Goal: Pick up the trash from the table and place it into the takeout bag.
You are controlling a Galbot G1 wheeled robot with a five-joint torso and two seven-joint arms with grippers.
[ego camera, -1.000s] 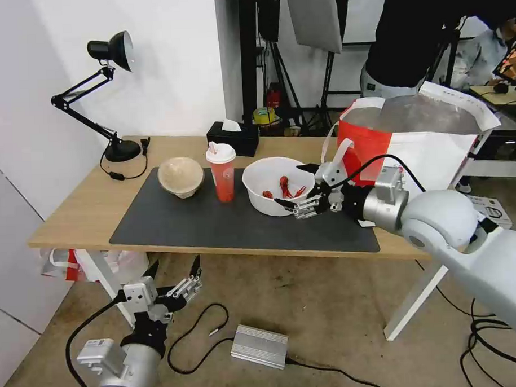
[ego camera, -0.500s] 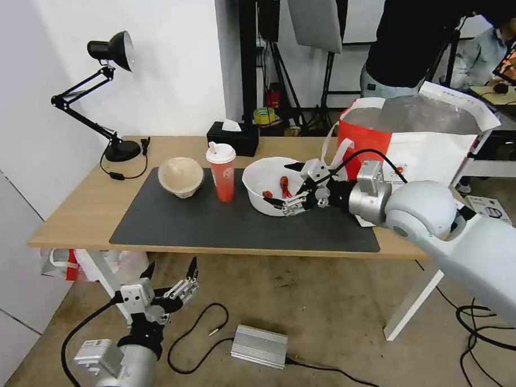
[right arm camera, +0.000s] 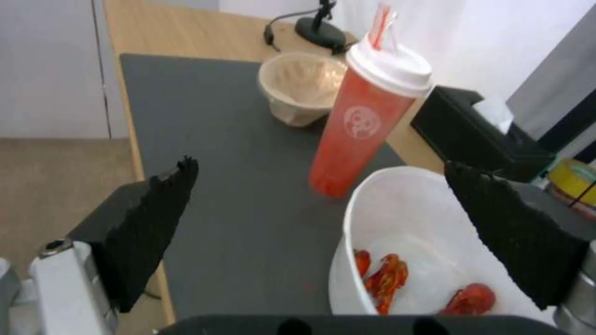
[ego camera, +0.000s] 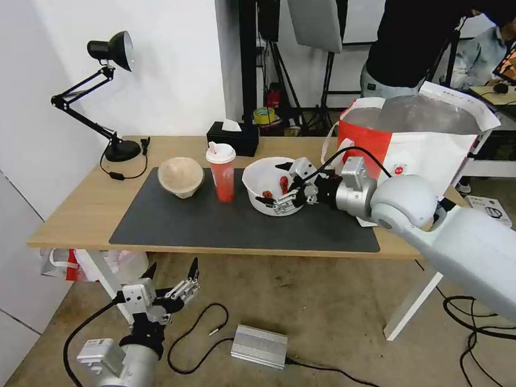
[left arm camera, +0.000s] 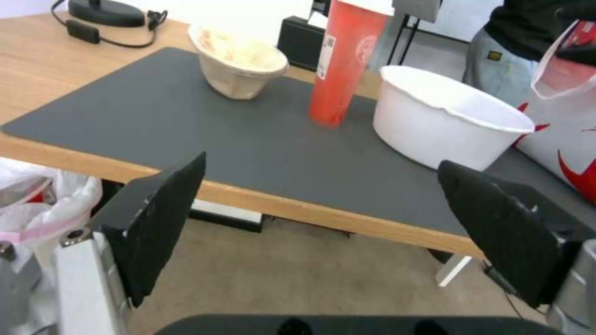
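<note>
The right end effector (ego camera: pixel 277 185) has advanced over the wide white plastic bowl (ego camera: pixel 272 184) of red crayfish scraps on the table's (ego camera: pixel 72 217) dark grey mat, fingers spread astride its rim; the right wrist view shows the scraps inside, which the left wrist view hides; the left end effector (ego camera: pixel 171 275) hangs spread below the table edge.

Taking the white bowl (ego camera: pixel 272 184) as landmark: the right gripper (ego camera: pixel 273 184) straddles its near rim with fingers spread, one over the inside, one outside. To the bowl's left the red cup (ego camera: pixel 221 172) stands near, with a narrow gap between; the beige bowl (ego camera: pixel 180 176) sits farther left. In front of the bowl the grey mat (ego camera: pixel 214 226) lies bare. To its right the takeout bag (ego camera: pixel 414 140) stands tall, mouth open upward. Behind it is the tissue box (ego camera: pixel 233 138).
</note>
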